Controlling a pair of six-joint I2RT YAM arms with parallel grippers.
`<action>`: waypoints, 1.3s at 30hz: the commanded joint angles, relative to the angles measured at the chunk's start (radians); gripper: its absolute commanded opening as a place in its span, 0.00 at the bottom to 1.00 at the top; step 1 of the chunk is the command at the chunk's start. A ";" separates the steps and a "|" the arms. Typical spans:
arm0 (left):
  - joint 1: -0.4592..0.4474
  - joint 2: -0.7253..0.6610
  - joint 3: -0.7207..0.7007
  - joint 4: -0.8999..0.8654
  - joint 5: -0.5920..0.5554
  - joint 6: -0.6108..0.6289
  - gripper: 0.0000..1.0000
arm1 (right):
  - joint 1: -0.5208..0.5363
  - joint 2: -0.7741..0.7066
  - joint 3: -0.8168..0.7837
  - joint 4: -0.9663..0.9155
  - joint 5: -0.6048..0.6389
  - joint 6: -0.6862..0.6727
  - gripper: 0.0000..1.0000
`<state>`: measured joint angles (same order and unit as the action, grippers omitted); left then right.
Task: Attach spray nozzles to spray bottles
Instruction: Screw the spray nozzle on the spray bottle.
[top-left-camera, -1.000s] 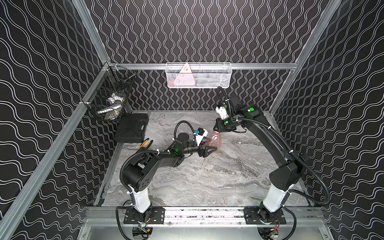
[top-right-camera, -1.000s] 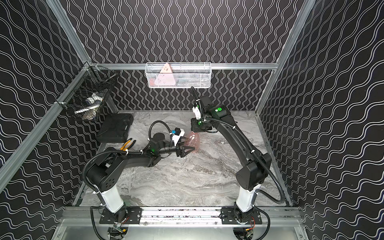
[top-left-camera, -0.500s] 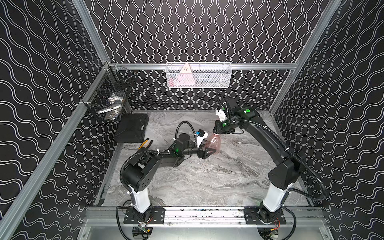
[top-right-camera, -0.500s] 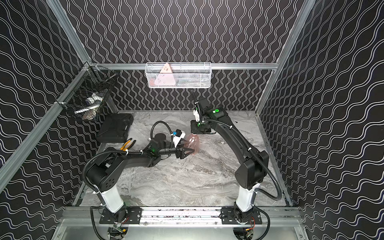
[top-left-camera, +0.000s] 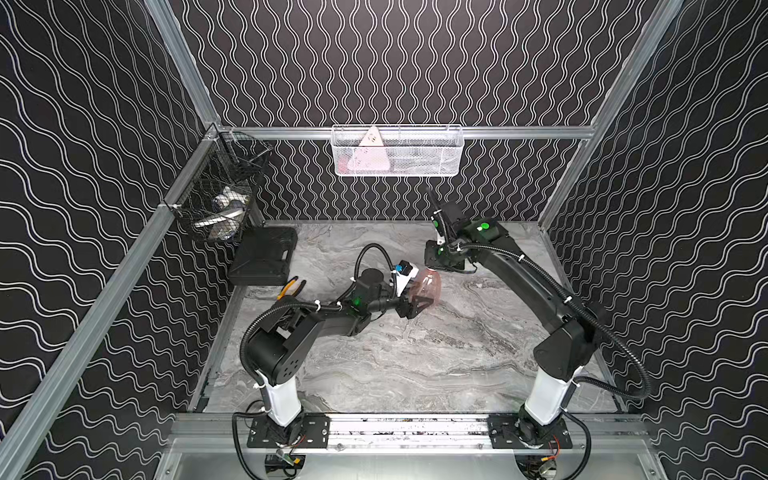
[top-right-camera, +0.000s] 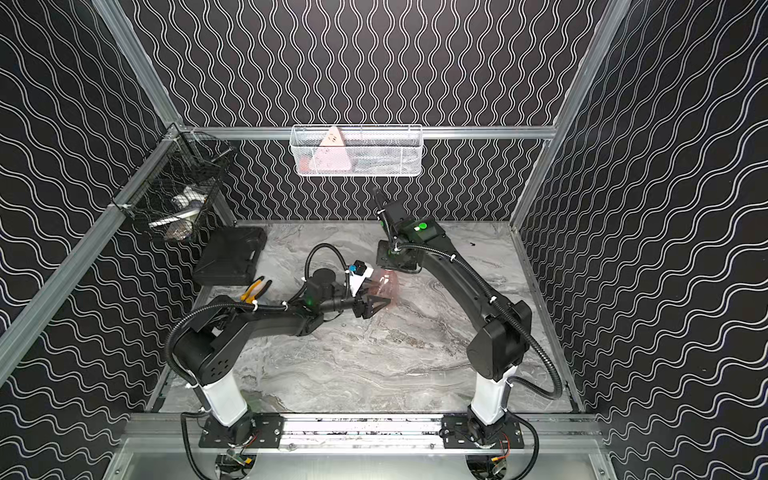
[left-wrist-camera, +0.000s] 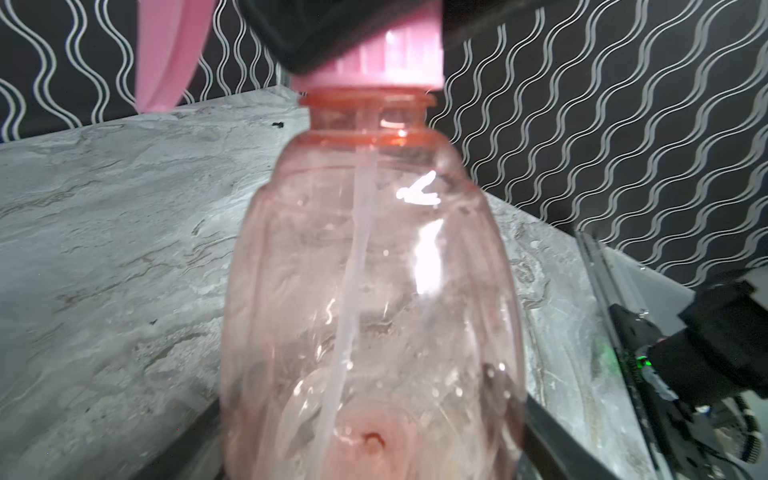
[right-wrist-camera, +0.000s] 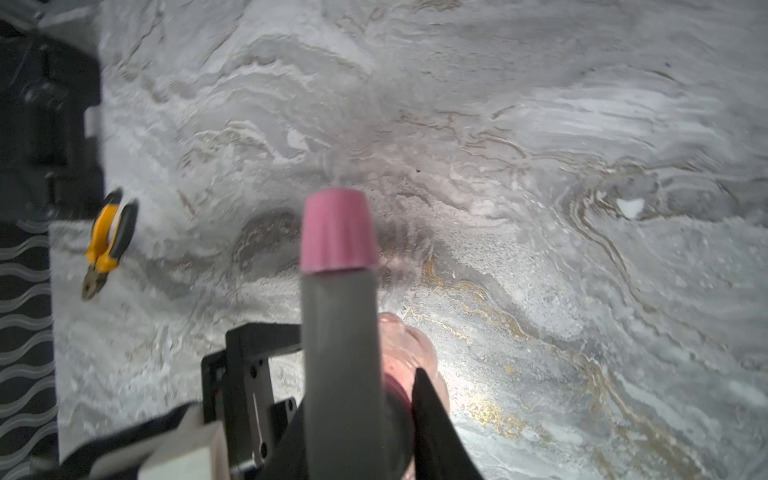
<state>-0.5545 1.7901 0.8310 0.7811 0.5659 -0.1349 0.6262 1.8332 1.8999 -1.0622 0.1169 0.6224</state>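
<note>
At mid-table, the left gripper (top-left-camera: 419, 302) clamps one bottle (top-left-camera: 430, 283); one nozzle (right-wrist-camera: 338, 316) caps it, within the right gripper (top-left-camera: 436, 266), grip unclear.

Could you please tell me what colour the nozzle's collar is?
Pale pink collar, above the darker pink bottle; the left wrist view shows it best.
</note>
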 joint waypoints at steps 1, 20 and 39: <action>-0.012 -0.027 0.008 0.023 -0.146 0.087 0.20 | 0.054 0.010 0.003 -0.039 0.030 0.309 0.00; -0.007 -0.050 0.012 -0.012 0.053 0.126 0.20 | 0.087 0.131 0.377 -0.338 0.187 0.149 0.88; 0.034 -0.024 0.244 -0.545 0.354 0.317 0.19 | -0.165 -0.200 0.022 0.167 -0.138 -0.681 0.86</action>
<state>-0.5220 1.7695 1.0813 0.2924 0.8780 0.1341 0.4732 1.5948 1.8957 -0.9440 0.0681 0.0051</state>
